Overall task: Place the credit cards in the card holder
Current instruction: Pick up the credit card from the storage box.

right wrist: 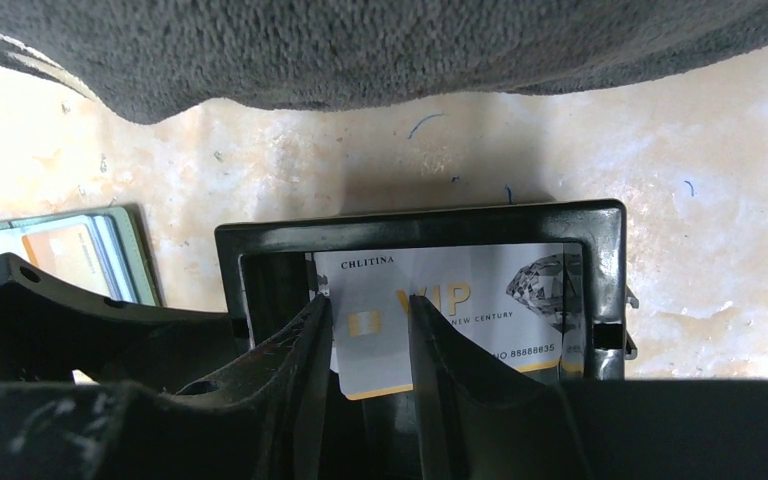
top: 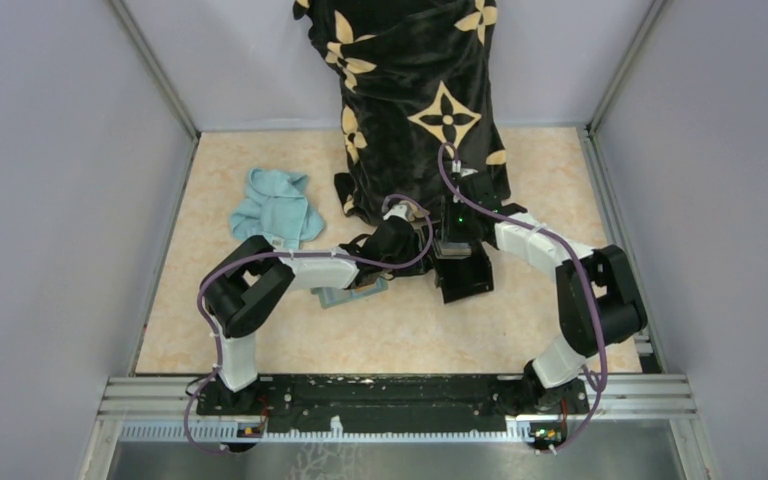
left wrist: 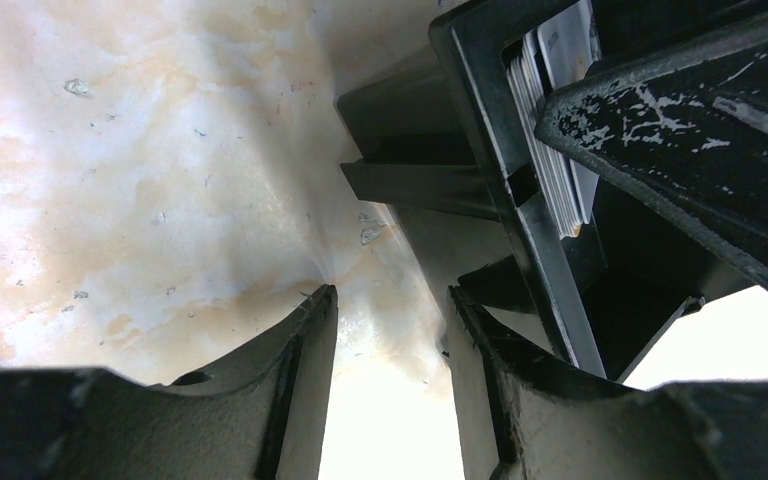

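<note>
Both sets apart, right fingers (right wrist: 295, 390) over pale card (right wrist: 480, 300) in black box (right wrist: 410, 218), left fingers (left wrist: 290, 400) empty

credit cards (right wrist: 460, 300) in box (right wrist: 410, 218), card holder (right wrist: 137, 255) left

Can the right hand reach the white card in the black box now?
Probably yes: the right hand sits at the open black box, fingers either side of the white card; nothing covers it.

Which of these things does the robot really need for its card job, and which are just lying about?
For the job: cards; card holder; black box that the cards sit in.
Lying about: blue cloth; dark patterned fabric.
</note>
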Action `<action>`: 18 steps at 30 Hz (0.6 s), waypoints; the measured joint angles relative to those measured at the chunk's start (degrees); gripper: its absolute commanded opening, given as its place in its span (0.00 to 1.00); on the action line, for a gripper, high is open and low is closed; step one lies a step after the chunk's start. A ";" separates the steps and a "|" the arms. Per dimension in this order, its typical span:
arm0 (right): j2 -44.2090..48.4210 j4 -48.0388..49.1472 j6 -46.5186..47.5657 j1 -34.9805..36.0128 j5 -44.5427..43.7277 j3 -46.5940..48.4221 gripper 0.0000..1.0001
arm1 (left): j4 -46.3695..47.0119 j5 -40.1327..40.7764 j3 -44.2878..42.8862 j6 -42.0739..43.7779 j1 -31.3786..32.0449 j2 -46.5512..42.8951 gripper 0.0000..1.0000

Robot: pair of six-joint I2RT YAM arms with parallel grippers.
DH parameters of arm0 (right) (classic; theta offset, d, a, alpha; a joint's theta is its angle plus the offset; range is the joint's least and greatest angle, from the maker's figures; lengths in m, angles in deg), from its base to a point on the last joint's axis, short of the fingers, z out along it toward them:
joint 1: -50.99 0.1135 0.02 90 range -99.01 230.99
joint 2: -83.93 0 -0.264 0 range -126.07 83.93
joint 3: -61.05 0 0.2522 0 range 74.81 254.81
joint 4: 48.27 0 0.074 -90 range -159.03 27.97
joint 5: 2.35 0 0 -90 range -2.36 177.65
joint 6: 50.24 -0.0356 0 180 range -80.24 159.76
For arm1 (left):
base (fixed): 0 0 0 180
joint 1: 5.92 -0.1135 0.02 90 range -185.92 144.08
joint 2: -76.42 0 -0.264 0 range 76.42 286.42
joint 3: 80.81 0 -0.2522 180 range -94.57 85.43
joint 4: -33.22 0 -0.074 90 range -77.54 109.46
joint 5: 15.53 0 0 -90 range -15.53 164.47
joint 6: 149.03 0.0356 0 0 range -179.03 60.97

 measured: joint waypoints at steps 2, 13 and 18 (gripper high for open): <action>0.09 -0.22 0.00 -0.02 -0.13 0.00 0.33 | -0.02 0.00 -0.20 0.00 0.00 0.00 0.51; 0.83 -2.12 0.07 -0.52 -0.61 0.00 0.31 | 0.37 -0.07 -0.55 0.00 -0.22 0.00 0.51; 1.14 -2.93 0.11 -0.83 -0.76 0.00 0.31 | 0.42 -0.09 -0.59 -0.02 -0.22 0.02 0.51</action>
